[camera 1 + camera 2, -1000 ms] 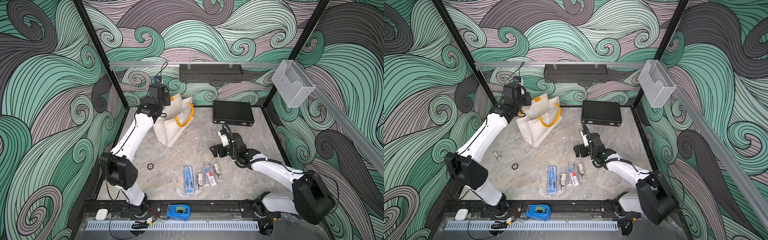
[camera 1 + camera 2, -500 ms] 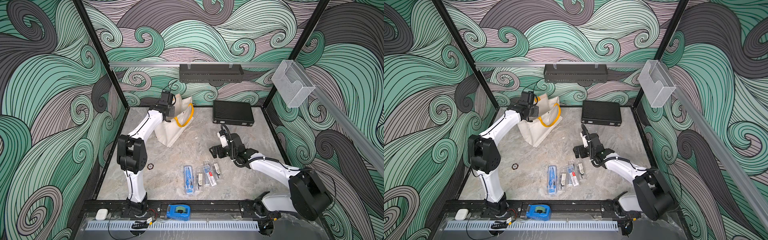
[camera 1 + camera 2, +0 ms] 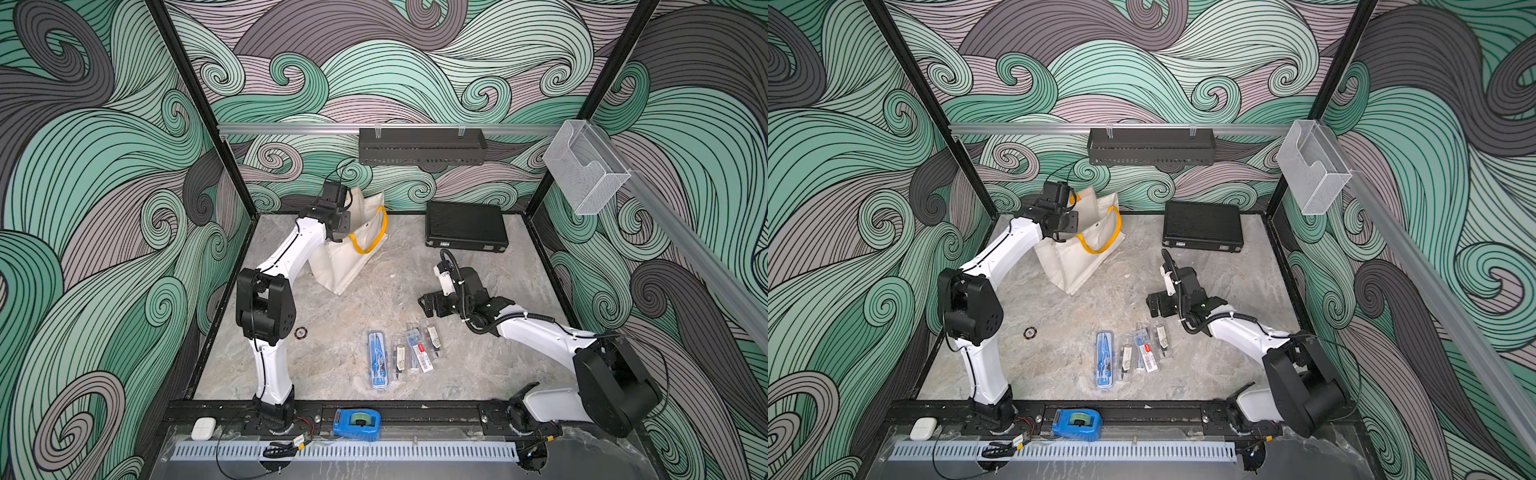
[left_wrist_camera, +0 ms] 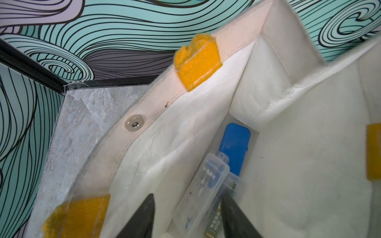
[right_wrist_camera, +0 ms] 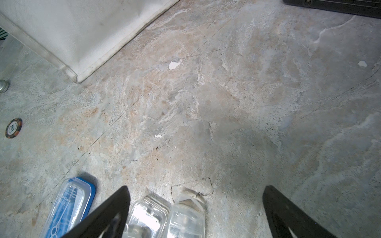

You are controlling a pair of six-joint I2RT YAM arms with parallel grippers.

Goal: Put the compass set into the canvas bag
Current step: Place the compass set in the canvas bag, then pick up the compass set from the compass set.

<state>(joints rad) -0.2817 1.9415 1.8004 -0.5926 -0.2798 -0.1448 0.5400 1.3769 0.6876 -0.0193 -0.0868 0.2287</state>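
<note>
I am holding my left gripper [image 4: 187, 196] spread inside the canvas bag [image 4: 309, 164], a compass set [image 4: 208, 185] lying loose between its jaws against a blue case [image 4: 235, 144] — while another blue compass case [image 3: 377, 361] and small clear boxes [image 3: 417, 351] are waiting on the table [image 3: 332, 316] near my wide-spread right gripper [image 5: 195, 187].

Blue compass set [image 3: 377, 359] flat, apart from open canvas bag [image 3: 345, 266]

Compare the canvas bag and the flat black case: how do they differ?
The canvas bag is off-white cloth with yellow handles; the black case is dark and rigid-looking. The canvas bag stands with its mouth open; the black case lies flat and shut. Both sit near the table's far edge.
</note>
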